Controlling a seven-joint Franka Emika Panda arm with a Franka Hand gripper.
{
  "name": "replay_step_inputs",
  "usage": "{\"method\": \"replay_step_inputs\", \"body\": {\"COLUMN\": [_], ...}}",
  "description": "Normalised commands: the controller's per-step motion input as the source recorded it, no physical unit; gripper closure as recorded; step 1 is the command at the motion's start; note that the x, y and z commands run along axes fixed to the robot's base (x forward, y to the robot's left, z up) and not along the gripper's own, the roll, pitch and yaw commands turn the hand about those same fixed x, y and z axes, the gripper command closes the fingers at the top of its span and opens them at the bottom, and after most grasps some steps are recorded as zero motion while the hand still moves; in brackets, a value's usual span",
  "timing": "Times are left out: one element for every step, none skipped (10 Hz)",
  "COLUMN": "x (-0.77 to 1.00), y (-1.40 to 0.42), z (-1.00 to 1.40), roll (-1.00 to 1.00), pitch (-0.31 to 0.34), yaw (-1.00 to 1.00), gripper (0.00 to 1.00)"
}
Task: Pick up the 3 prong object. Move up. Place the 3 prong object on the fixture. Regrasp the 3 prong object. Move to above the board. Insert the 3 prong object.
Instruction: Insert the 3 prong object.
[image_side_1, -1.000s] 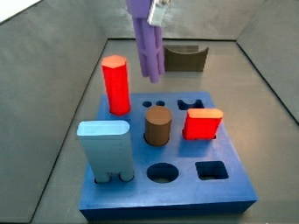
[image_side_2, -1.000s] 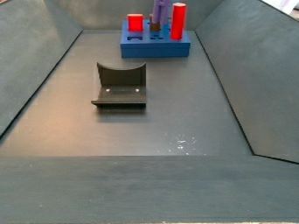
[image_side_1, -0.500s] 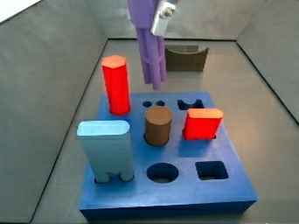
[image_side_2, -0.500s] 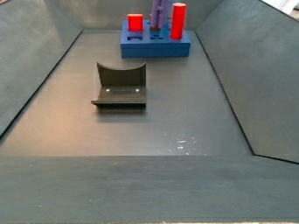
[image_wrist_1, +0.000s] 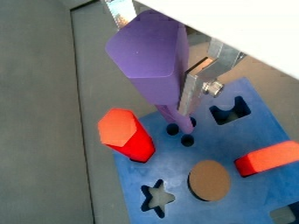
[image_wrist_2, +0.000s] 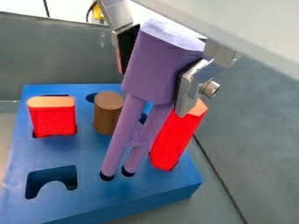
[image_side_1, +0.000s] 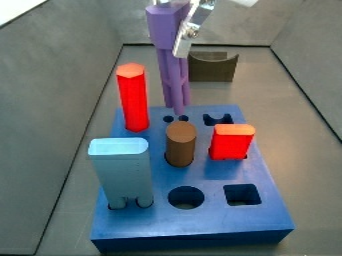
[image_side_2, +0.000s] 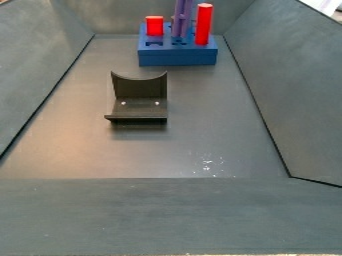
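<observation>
My gripper (image_side_1: 182, 30) is shut on the top of the light purple 3 prong object (image_side_1: 170, 62) and holds it upright, prongs down. It stands over the far part of the blue board (image_side_1: 201, 215). In both wrist views the silver fingers (image_wrist_1: 198, 77) (image_wrist_2: 197, 80) clamp the object (image_wrist_1: 149, 59) (image_wrist_2: 158, 70). Its prong tips are just above the small holes of the board (image_wrist_2: 70, 157) beside the red hexagonal post (image_wrist_2: 173, 144). The fixture (image_side_2: 136, 98) stands empty on the floor, and shows behind the board in a side view (image_side_1: 211, 66).
On the board stand the red hexagonal post (image_side_1: 131, 97), a brown cylinder (image_side_1: 179, 144), a red block (image_side_1: 231, 142) and a light blue block (image_side_1: 119, 172). Round and square holes are open at its near edge. Grey walls enclose the floor.
The gripper has lowered the 3 prong object and shifted it slightly; its prong tips have come down to just above the board's surface.
</observation>
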Motion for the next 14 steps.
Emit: {"method": "replay_step_inputs", "body": {"x": [0.04, 0.03, 0.07, 0.09, 0.05, 0.00, 0.00, 0.00, 0.00, 0.00, 0.00, 0.00, 0.00, 0.00], "y": [-0.07, -0.11, -0.11, -0.09, -0.06, 0.00, 0.00, 0.00, 0.00, 0.00, 0.00, 0.00, 0.00, -0.01], "z": [-0.17, -0.17, -0.18, -0.18, -0.15, -0.13, -0.14, -0.23, -0.27, -0.30, -0.33, -0.39, -0.55, -0.74], "roll": [0.00, 0.00, 0.00, 0.00, 0.00, 0.00, 0.00, 0.00, 0.00, 0.00, 0.00, 0.00, 0.04, 0.08], "pitch": [0.034, 0.024, 0.000, 0.000, 0.000, 0.000, 0.000, 0.016, 0.006, 0.007, 0.007, 0.000, 0.000, -0.034], "yaw": [-0.21, -0.19, -0.05, 0.00, 0.00, 0.00, 0.00, 0.05, 0.11, 0.15, 0.15, 0.14, 0.12, 0.09], "gripper": [1.00, 1.00, 1.00, 1.00, 1.00, 1.00, 1.00, 1.00, 1.00, 1.00, 1.00, 1.00, 1.00, 1.00]}}
